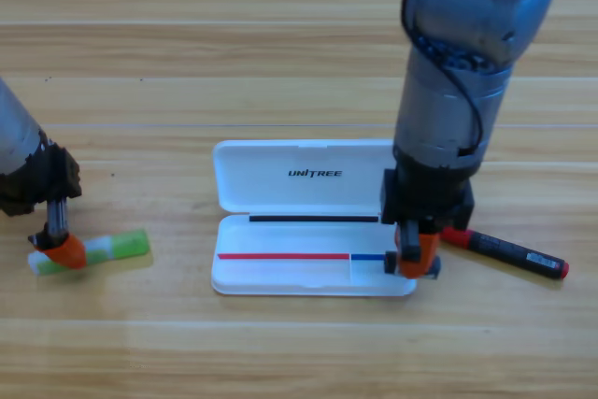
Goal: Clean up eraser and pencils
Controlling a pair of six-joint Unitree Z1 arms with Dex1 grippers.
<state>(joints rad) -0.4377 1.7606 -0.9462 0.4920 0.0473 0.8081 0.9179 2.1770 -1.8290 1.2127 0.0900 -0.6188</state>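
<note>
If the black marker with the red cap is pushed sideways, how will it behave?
The marker looks round and lies flat on the table, so it probably rolls. It seems rigid and light. The right hand is beside its cap end.

The whole view is filled by a wooden surface (280,35), seen from above. It is made up of long planks laid side by side, running from the left edge to the right edge. The wood is light honey-brown, with fine darker streaks of grain following the length of each plank. Narrow seams between the planks are seen as thin, slightly darker lines. Paler bands are crossed by warmer, more orange ones. The surface is evenly lit from above, and only soft, short shadows are cast on it. No wall, floor or window is shown.
</note>
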